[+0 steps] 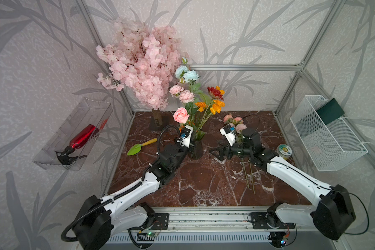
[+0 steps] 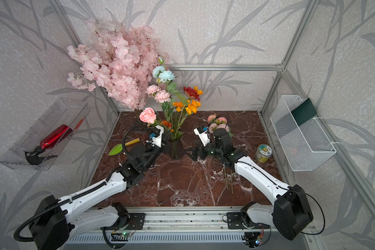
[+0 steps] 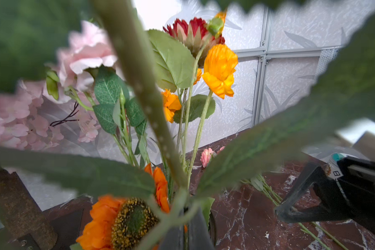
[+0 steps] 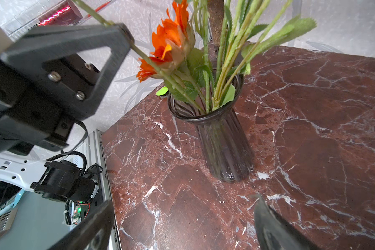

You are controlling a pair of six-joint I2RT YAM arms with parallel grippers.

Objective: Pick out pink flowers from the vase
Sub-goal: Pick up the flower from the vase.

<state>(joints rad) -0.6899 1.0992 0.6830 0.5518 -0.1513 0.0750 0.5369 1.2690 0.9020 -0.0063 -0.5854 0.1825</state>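
Observation:
The dark glass vase (image 1: pixel 195 149) (image 2: pixel 175 149) (image 4: pixel 223 147) stands mid-table with mixed blooms in it. My left gripper (image 1: pixel 191 145) (image 3: pixel 185 233) is shut on the stem of a pink rose (image 1: pixel 180 115) (image 2: pixel 147 115) just above the vase rim; the stem still runs down into the vase. Two pink ruffled flowers (image 1: pixel 182 93) (image 2: pixel 158 93) stand higher in the bunch. More pink flowers (image 1: pixel 234 122) (image 2: pixel 217 122) (image 3: pixel 206 157) lie on the table behind my right arm. My right gripper (image 1: pixel 214 152) (image 4: pixel 182 227) is open and empty, to the right of the vase.
Blue flowers (image 1: pixel 186 73) and orange and red ones (image 1: pixel 214 101) share the vase. A pink blossom tree (image 1: pixel 143 65) stands back left, a green trowel (image 1: pixel 136 148) lies left, a round tin (image 1: pixel 284 151) sits right. A clear bin (image 1: pixel 74 134) and a wire basket (image 1: pixel 325 134) hang on the walls.

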